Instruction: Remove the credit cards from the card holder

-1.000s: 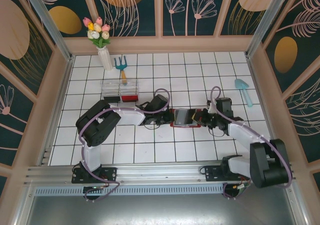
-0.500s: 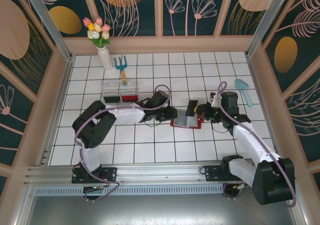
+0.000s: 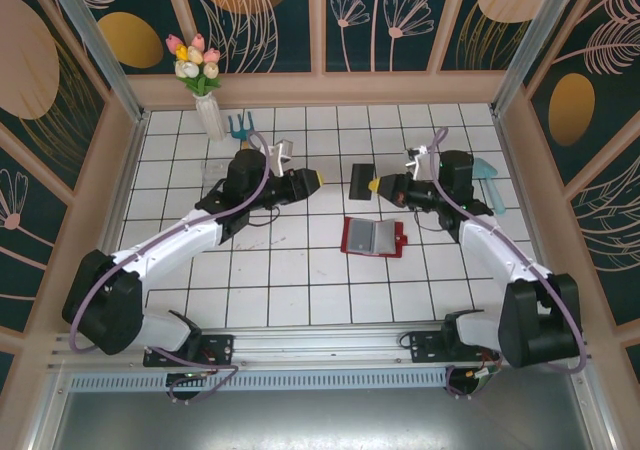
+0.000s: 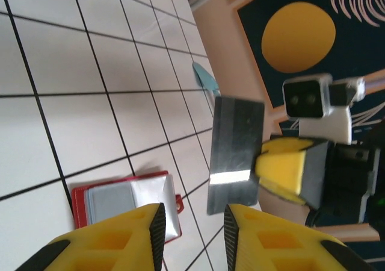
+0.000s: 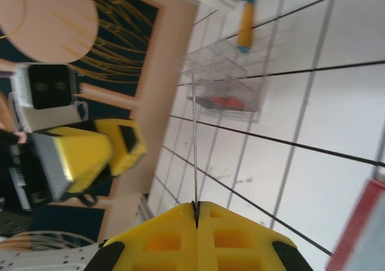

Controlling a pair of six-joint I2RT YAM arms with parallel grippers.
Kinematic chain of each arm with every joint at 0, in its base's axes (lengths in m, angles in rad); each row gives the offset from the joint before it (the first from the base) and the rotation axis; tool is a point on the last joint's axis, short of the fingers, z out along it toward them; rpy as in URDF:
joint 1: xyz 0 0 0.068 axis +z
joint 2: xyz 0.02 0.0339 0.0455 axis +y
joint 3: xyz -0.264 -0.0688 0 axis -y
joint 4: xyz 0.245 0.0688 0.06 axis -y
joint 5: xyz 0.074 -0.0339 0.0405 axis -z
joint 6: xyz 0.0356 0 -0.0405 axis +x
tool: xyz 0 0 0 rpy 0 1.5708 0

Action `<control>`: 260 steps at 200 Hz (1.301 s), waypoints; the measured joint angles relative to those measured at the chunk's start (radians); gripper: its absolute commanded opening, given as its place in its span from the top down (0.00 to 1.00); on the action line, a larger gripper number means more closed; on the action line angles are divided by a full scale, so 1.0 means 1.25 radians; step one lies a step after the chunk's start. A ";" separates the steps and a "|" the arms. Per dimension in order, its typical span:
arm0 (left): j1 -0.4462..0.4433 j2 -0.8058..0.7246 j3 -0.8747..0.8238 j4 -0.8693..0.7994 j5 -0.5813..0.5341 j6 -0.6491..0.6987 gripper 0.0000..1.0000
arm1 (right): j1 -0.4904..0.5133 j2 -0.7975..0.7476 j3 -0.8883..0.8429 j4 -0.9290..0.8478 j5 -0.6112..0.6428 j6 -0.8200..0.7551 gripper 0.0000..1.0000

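Note:
The red card holder (image 3: 372, 236) lies open on the white tiles, grey-blue pockets up; in the left wrist view the card holder (image 4: 123, 200) sits just beyond my left fingers. Above and behind it my right gripper (image 3: 382, 185) is shut on one edge of a dark grey card (image 3: 361, 181), held off the floor. That card (image 4: 236, 150) faces the left wrist camera; the right wrist camera sees the card (image 5: 194, 156) edge-on, rising from the right gripper (image 5: 197, 208). My left gripper (image 3: 314, 181) hovers open and holds nothing, a little left of the card, pointing at it.
A clear plastic tray (image 5: 231, 90) holding a flat red rectangle stands at the back left, partly behind my left arm. A vase of tulips (image 3: 205, 95) and a blue hand fork (image 3: 240, 128) are behind it. A blue trowel (image 3: 487, 178) lies at the right.
Both grippers have risen off the card holder and drawn apart toward the back. The right one carried a dark card up out of the holder, which now lies flat and open.

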 measured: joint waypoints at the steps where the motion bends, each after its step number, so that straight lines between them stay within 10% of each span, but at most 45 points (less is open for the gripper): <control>1: 0.000 0.000 -0.001 0.000 0.002 0.000 0.67 | 0.001 0.002 0.001 0.002 -0.002 0.001 1.00; 197: 0.032 0.000 -0.065 0.202 0.172 -0.053 0.77 | 0.116 0.132 0.099 0.158 -0.154 0.063 1.00; 247: 0.034 0.000 -0.077 0.240 0.190 -0.078 0.93 | 0.116 0.132 0.099 0.156 -0.155 0.060 1.00; 260: 0.036 0.000 -0.083 0.258 0.195 -0.087 0.97 | 0.116 0.132 0.099 0.153 -0.155 0.060 0.80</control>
